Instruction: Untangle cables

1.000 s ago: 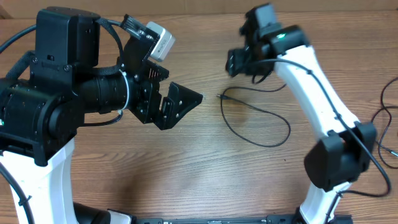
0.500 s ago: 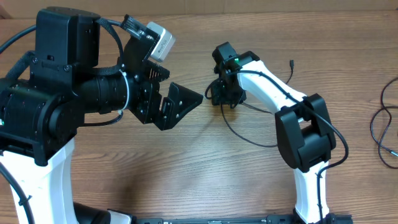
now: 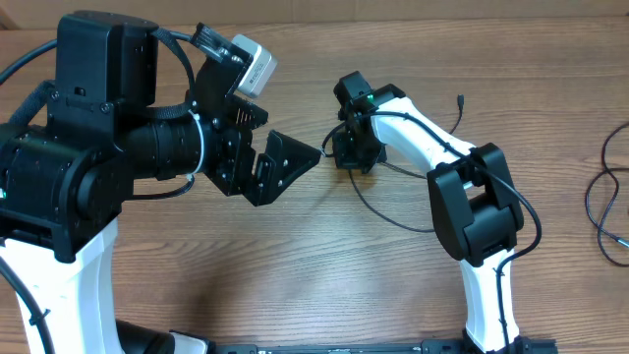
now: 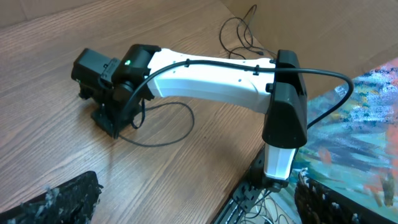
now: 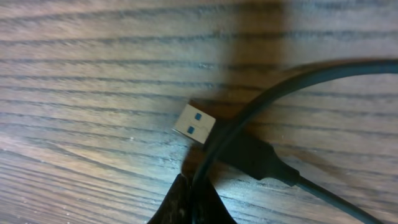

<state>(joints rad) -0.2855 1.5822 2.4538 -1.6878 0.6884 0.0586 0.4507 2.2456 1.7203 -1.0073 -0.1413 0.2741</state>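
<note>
A thin black cable (image 3: 405, 222) lies in a loop on the wooden table (image 3: 295, 275) at centre right. My right gripper (image 3: 350, 153) is down at the loop's left end and shut on it. In the right wrist view the fingertips (image 5: 193, 200) pinch the black cable (image 5: 249, 112), and its silver USB plug (image 5: 195, 124) rests on the wood just beyond. The left wrist view shows the right gripper (image 4: 107, 119) on the table with the cable (image 4: 169, 133) curving away. My left gripper (image 3: 285, 162) hangs open above the table, left of the cable, holding nothing.
More black cables (image 3: 601, 206) lie bunched at the table's right edge, and a loose cable end (image 3: 460, 101) lies at the back. The left wrist view shows those cables (image 4: 239, 31) at the far end, and the table's front edge (image 4: 249, 168) with the arm's base mount.
My right arm swung left from the back of the table, came down onto the left end of the looped cable, and its jaws shut on it. The left arm stayed still.
</note>
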